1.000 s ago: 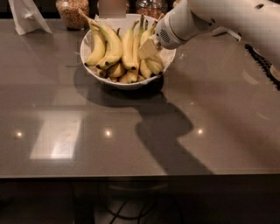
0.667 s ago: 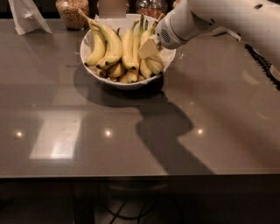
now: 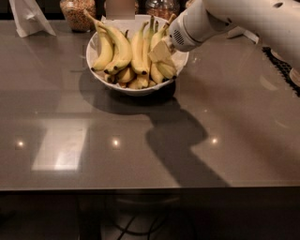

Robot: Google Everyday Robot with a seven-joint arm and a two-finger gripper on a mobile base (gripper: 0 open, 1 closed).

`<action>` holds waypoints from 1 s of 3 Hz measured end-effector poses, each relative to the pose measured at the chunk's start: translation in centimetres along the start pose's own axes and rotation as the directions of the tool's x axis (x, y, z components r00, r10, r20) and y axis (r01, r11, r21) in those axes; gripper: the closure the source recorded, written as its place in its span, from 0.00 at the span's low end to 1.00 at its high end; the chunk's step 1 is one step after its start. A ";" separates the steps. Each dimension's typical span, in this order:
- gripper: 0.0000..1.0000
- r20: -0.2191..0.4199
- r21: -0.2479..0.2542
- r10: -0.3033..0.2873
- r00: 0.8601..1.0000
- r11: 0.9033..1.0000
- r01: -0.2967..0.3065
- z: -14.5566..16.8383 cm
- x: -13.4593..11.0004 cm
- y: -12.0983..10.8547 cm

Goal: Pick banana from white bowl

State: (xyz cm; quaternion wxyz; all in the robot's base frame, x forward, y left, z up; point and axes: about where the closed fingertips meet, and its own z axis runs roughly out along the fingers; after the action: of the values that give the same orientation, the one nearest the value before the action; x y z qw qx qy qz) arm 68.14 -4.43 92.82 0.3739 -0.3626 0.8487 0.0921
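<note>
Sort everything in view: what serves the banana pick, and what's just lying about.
Job: bananas; white bowl; gripper, over the bowl's right side.
Lying about: jar of grain; second jar; white paper, along the table's far edge.

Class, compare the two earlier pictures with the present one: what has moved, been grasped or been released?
The gripper has closed; nothing else has visibly changed. The gripper stays low over the right side of the white bowl, against the bananas. The bowl sits in the same place on the table.

Hand (image 3: 161, 52) over bananas (image 3: 138, 52) in bowl (image 3: 136, 90) on table (image 3: 140, 159).
</note>
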 end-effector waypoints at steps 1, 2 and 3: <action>1.00 0.011 -0.043 -0.004 1.000 0.999 0.005 -0.6 -0.4 1.0; 1.00 0.037 -0.073 -0.019 0.999 0.997 0.022 -1.8 -1.3 1.9; 1.00 0.065 -0.086 -0.063 0.996 0.994 0.068 -4.1 -2.3 2.6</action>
State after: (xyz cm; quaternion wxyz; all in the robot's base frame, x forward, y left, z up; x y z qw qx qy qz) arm 65.09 -3.07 96.99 0.3864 -0.4033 0.8195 0.1284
